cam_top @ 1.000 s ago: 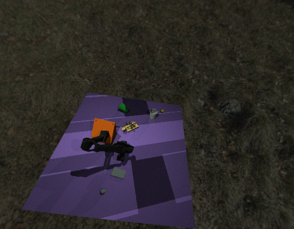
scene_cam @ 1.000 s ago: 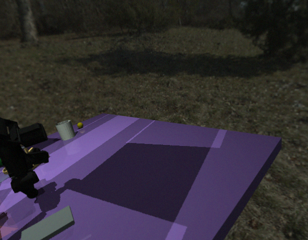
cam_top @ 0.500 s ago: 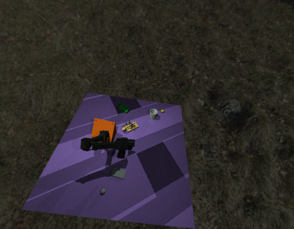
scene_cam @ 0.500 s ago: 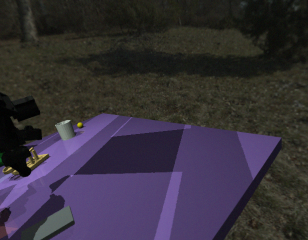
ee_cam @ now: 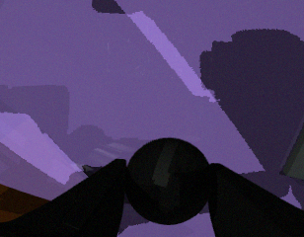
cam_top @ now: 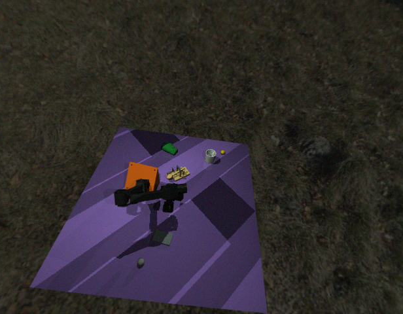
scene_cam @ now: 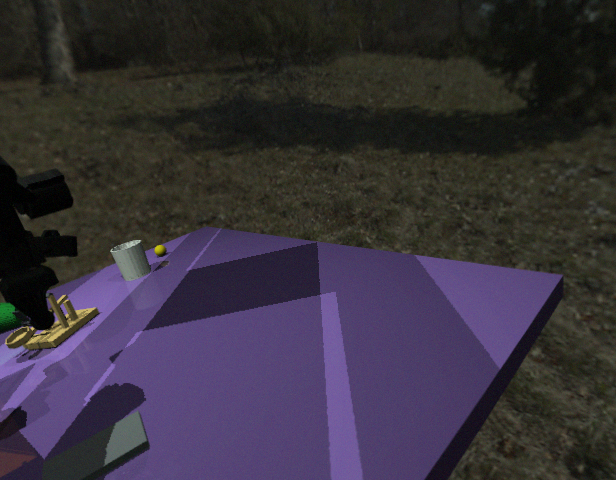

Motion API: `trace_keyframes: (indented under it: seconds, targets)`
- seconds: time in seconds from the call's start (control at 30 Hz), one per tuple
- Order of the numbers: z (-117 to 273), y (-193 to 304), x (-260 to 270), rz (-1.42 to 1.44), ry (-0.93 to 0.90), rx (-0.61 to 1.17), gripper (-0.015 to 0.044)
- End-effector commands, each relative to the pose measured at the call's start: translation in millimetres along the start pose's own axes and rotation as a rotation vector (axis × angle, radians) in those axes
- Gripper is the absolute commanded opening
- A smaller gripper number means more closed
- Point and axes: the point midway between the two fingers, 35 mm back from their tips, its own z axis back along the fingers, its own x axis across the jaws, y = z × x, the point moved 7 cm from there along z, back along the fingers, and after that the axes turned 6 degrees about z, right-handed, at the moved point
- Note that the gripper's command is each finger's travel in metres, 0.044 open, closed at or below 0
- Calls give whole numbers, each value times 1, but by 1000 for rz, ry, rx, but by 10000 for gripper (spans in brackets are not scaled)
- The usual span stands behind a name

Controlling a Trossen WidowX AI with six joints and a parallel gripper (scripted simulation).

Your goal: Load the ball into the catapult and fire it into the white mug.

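My gripper (cam_top: 167,207) (scene_cam: 37,319) (ee_cam: 167,172) is shut on a dark ball (ee_cam: 168,190), which fills the gap between the fingers in the wrist view. It hangs above the purple table (cam_top: 212,243) (scene_cam: 401,335), a little in front of the wooden catapult (cam_top: 177,173) (scene_cam: 55,330). The catapult's ring cup (scene_cam: 20,336) is empty. The white mug (cam_top: 210,156) (scene_cam: 130,259) stands upright farther back, to the right of the catapult. The ball is hidden behind the gripper in the top and exterior views.
A small yellow ball (cam_top: 222,152) (scene_cam: 160,250) lies just beyond the mug. A green cup (cam_top: 169,148) (scene_cam: 0,317) lies on its side at the back. An orange box (cam_top: 140,174) stands by the arm's base. A grey flat block (cam_top: 163,237) (scene_cam: 96,449) and a grey ball (cam_top: 140,261) lie nearer the front.
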Motion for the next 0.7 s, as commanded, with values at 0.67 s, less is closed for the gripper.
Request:
trace_keyframes:
  seconds: [0.67]
  targets:
    - [-1,-44,112,282,-45,99,0]
